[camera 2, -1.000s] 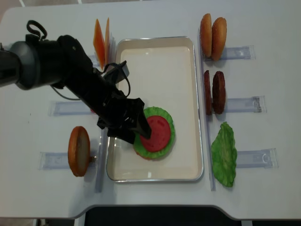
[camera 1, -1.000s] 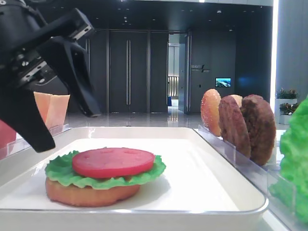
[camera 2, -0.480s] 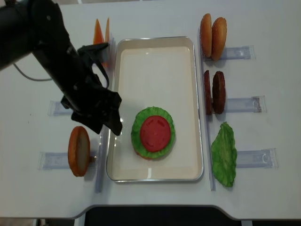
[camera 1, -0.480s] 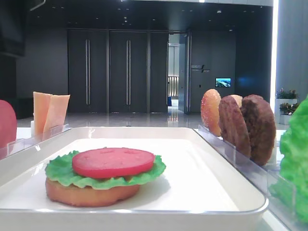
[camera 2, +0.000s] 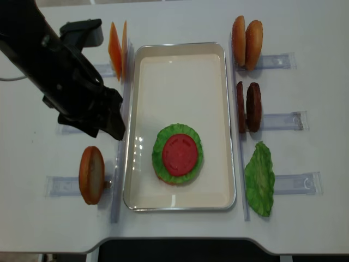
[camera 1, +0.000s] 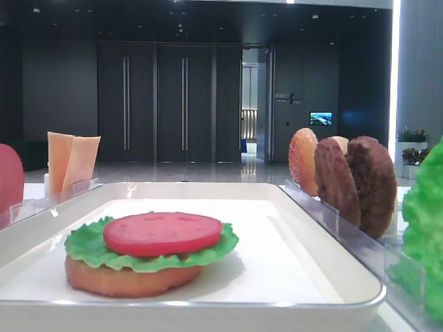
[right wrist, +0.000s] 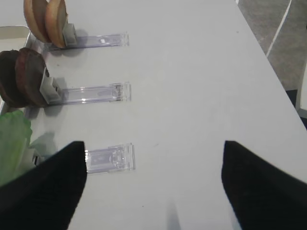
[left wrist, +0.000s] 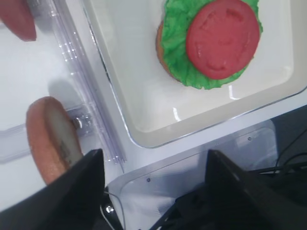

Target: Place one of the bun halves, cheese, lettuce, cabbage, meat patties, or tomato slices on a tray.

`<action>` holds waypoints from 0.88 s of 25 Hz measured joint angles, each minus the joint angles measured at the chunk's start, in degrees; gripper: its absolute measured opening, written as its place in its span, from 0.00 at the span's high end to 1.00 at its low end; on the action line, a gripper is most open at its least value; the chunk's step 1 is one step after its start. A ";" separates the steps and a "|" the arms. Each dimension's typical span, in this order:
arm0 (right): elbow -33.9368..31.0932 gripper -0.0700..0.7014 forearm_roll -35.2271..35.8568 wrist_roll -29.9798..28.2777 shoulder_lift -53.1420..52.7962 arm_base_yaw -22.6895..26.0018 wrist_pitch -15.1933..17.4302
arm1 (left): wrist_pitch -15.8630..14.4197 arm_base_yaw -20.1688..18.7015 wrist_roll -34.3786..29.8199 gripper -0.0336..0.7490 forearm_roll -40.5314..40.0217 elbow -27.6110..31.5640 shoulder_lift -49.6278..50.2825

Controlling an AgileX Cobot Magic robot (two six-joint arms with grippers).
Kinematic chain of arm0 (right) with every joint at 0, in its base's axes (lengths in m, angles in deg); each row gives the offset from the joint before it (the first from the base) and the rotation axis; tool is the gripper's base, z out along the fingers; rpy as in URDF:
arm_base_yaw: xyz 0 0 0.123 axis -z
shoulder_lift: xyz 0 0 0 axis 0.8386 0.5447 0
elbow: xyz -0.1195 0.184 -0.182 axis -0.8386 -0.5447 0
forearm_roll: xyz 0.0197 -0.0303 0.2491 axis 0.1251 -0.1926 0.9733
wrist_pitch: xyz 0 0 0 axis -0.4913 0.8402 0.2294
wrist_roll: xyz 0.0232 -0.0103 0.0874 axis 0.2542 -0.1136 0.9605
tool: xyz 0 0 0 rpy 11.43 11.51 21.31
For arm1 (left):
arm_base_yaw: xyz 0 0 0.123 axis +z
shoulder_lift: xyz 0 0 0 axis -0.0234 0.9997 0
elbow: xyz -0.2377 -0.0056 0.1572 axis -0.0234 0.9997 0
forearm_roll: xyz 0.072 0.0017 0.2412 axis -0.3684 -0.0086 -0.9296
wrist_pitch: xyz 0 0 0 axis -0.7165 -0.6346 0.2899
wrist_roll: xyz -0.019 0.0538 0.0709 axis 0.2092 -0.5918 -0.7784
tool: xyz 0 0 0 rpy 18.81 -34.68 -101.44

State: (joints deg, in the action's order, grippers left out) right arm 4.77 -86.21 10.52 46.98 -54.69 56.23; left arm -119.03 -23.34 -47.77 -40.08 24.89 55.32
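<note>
White tabletop carries our tray [camera 2: 180, 60], tomato slice [camera 2: 179, 154] resting flat atop lettuce [camera 2: 161, 146] and bun; left gripper [camera 2: 103, 123] hovers spread and empty beside it, clear for the next ingredient.

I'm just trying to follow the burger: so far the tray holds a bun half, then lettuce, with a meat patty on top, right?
Not quite. The top layer on the tray is a red tomato slice, not a patty. It lies on the lettuce over the bun half, as the overhead view shows.
</note>
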 joint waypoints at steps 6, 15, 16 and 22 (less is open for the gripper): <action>0.00 0.20 0.00 0.00 0.00 0.00 0.00 | 0.00 0.69 0.58 0.31 -10.98 0.00 -0.74; 0.00 0.20 0.00 0.00 0.00 0.00 0.00 | -0.12 14.35 -2.60 0.31 -12.47 -0.29 -3.46; 0.00 0.20 0.00 0.00 0.00 0.00 0.00 | -0.12 16.31 -3.30 0.31 -12.92 -0.29 -3.82; 0.00 0.20 0.00 0.00 0.00 0.00 0.00 | -0.22 27.85 -4.72 0.31 -14.54 -0.33 -6.91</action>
State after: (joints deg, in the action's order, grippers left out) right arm 4.77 -86.21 10.52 46.98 -54.69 56.23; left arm -119.26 4.51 -52.49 -54.61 24.56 48.41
